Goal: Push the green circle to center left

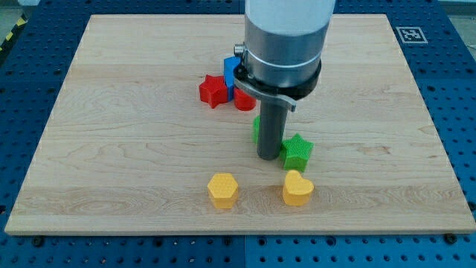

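Toward the view's left, the pale wooden surface (111, 112) lies open to its edge. We have no hand, only our tip (268, 157), touching the green circle block (256, 129) and green star block (297, 151). Red star block (213, 90) sits up-left; yellow hexagon block (222, 190) below.

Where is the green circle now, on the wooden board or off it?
On the board. A green sliver, the green circle, shows near the board's middle, mostly hidden behind the rod; my tip stands between it and the green star.

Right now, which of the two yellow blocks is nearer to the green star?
The yellow heart, directly below the green star; the yellow hexagon lies farther toward the view's left.
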Available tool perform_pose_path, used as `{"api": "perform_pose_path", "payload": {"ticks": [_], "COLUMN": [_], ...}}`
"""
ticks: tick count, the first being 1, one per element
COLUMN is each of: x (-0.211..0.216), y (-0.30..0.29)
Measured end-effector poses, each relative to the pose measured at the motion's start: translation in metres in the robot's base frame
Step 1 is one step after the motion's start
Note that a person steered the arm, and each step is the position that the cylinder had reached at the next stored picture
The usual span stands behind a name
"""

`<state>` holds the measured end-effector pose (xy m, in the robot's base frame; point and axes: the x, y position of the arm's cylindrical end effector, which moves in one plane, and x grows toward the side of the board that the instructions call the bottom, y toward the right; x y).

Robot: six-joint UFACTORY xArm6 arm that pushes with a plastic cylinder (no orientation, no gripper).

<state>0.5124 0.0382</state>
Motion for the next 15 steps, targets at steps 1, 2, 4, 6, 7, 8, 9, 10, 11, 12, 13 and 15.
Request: {"api": "perform_pose_path", "payload": {"ticks": [1,2,4,6,7,8,9,10,11,12,13,15], "x": [0.000,-0.003,-0.038,-0.037,-0.034,-0.025,-0.022,-0.028,-0.028,-0.028,-0.003,-0.015], "y": [0.028,0.065,0.041,-0.018,-0.039,-0.040,-0.040,-0.052,-0.090,-0.120,-0.115,-0.154]}}
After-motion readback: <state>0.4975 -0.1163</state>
